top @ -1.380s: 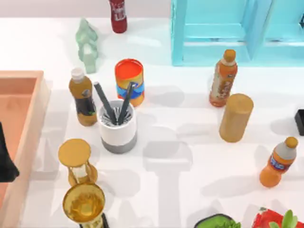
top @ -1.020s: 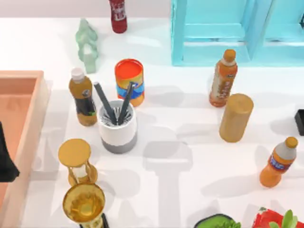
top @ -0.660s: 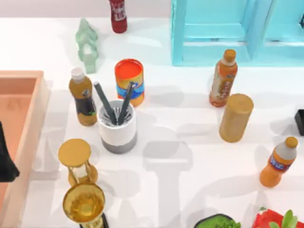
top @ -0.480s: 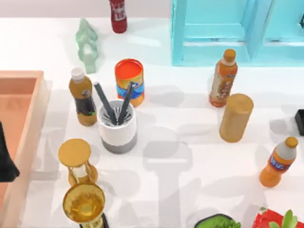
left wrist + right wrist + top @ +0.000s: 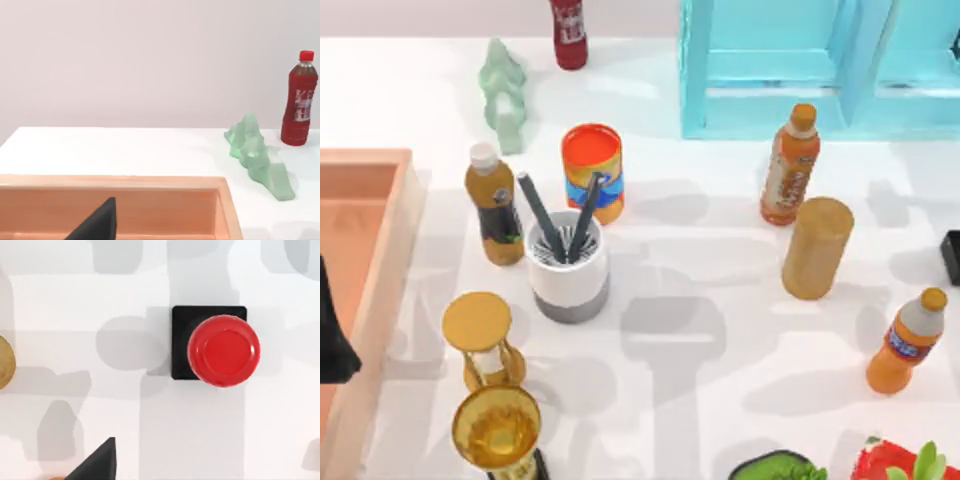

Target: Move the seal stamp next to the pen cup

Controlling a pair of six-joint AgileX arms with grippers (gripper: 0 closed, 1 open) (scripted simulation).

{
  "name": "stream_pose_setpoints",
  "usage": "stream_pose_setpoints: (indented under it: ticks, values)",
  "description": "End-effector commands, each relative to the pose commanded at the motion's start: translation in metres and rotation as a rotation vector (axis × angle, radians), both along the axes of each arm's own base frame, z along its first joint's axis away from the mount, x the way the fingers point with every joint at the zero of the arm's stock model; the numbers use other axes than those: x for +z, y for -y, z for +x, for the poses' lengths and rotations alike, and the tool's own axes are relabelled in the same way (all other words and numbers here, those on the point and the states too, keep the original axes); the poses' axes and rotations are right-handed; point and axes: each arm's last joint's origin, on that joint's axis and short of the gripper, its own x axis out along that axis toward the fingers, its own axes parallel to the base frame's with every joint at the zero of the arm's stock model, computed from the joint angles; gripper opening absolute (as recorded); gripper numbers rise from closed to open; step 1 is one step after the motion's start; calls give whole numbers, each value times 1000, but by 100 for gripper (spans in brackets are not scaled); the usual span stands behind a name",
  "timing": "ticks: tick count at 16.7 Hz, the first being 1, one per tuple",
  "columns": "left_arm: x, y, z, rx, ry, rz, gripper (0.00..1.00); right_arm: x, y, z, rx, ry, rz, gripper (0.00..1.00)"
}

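The pen cup [image 5: 567,268], white with a grey bottom band and two dark pens, stands left of the table's middle. At the right edge a black corner of the seal stamp [image 5: 952,256] shows. The right wrist view looks straight down on the seal stamp [image 5: 223,350], its red knob on the black square base. A dark wedge of my right gripper [image 5: 97,462] shows above the table, apart from the stamp. My left arm [image 5: 332,335] is parked over the wooden tray [image 5: 380,250] at the left edge.
An orange-and-blue can [image 5: 592,170] and a brown bottle [image 5: 494,204] stand close behind the pen cup, and an hourglass [image 5: 480,340] in front of it. A tan cylinder [image 5: 815,247] and two orange bottles [image 5: 790,165] [image 5: 905,342] stand between cup and stamp. A turquoise shelf [image 5: 800,60] is at the back.
Shadows on the right half of the table have shifted and spread. No object on the table has moved, and the left arm stays where it was.
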Motion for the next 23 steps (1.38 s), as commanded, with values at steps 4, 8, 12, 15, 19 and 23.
stream_pose_setpoints:
  ticks: [4,8,12,15,19,23]
  values:
    - [0,0,0,0,0,0,100,-25,2,47,-1,-196,5,100]
    - [0,0,0,0,0,0,100,-38,2,63,-2,-278,7,100]
    - [0,0,0,0,0,0,100,-38,0,62,4,-276,7,100]
    - [0,0,0,0,0,0,100,-50,1,63,-1,-281,7,100]
    - [0,0,0,0,0,0,100,-95,2,67,-2,-272,7,100]
    - [0,0,0,0,0,0,100,-135,2,63,-2,-275,7,100]
